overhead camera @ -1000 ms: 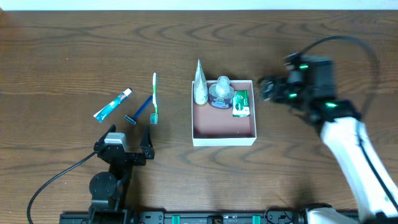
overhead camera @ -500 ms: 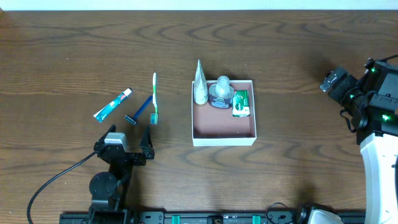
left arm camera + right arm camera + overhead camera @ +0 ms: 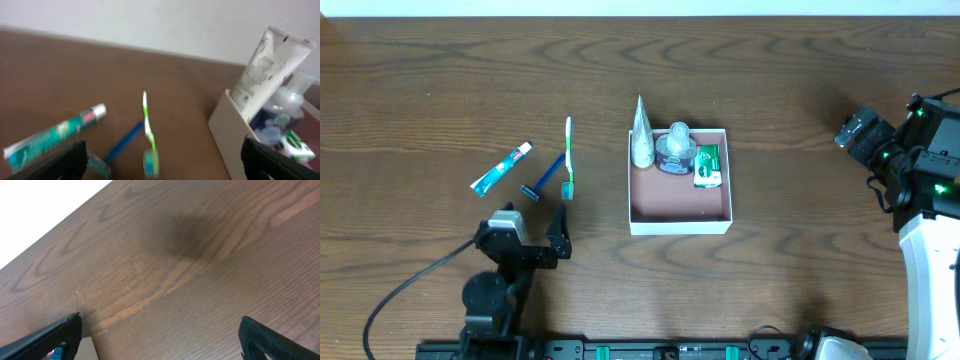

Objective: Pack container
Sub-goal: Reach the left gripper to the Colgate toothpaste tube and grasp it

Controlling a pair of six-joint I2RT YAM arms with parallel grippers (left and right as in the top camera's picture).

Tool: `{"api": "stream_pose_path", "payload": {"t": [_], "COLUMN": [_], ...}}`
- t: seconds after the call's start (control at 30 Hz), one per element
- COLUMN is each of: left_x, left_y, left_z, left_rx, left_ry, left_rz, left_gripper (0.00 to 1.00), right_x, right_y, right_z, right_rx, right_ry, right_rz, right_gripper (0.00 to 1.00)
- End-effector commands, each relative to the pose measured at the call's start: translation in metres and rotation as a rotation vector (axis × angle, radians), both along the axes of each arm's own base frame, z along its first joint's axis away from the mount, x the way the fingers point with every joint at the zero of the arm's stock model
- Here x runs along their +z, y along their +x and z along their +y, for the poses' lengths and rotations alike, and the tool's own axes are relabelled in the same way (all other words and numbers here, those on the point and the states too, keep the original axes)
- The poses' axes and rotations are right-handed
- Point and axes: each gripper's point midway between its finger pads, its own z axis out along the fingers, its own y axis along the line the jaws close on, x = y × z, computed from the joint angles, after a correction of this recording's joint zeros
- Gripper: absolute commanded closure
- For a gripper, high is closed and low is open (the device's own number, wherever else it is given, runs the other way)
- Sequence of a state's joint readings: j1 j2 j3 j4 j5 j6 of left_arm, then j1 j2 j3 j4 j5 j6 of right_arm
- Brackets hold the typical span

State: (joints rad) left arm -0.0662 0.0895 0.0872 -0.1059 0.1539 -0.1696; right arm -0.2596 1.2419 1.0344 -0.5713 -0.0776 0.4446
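Note:
The container [image 3: 680, 227] is a square white-walled box with a pinkish-brown floor at the table's middle. A white tube [image 3: 641, 140], a clear bottle [image 3: 676, 148] and a green box [image 3: 708, 165] stand along its far wall. A toothpaste tube [image 3: 501, 168], a blue razor [image 3: 544, 178] and a green toothbrush [image 3: 568, 158] lie on the table to its left. My left gripper [image 3: 525, 230] is open and empty just in front of them; its wrist view shows the toothbrush [image 3: 147, 125], razor [image 3: 120, 145], toothpaste [image 3: 55, 132] and container wall [image 3: 230, 130] ahead. My right gripper [image 3: 855, 132] is open and empty, far right of the container.
Dark wood table [image 3: 800, 70] all round. The right wrist view shows bare wood between the open fingers [image 3: 165, 340] and a pale corner, likely the container [image 3: 86, 350], at lower left. A black cable [image 3: 410, 285] runs from the left gripper's wrist.
The right arm swung from beside the container's right wall out to the table's right edge, then stayed still. The left gripper shifted slightly toward the table's front.

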Motion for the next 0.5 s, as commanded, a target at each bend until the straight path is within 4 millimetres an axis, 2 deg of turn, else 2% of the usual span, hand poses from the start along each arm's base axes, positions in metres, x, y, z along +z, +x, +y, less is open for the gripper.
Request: {"api": "stream_pose_path", "payload": {"t": [0.0,0.23,0.37,0.47], "left_x": [0.037,0.066,0.081,0.087], "left_y": [0.002,0.029,0.044,0.062], "left_z": [0.004,0.018,0.018,0.018], "left_rx": [0.026,0.093,0.039,-0.022], "left_ry": [-0.072,-0.058,0.047,0.143], "left_rz": [0.036,0.409,0.62,0.697], "left_gripper": [0.02,0.02,0.02,0.02], "right_x": [0.002,0.002,0.002,0.002], "right_y": [0.0,0.0,0.0,0.0], "right_z": [-0.004,-0.004,-0.004,-0.004], "right_rx": [-0.023,-0.023,-0.023,-0.023], "right_ry": [0.005,0.005,0.004,0.005], "right_rz": [-0.005,-0.005,-0.005,-0.005], "right_gripper": [0.01,0.01,0.01,0.01]}}
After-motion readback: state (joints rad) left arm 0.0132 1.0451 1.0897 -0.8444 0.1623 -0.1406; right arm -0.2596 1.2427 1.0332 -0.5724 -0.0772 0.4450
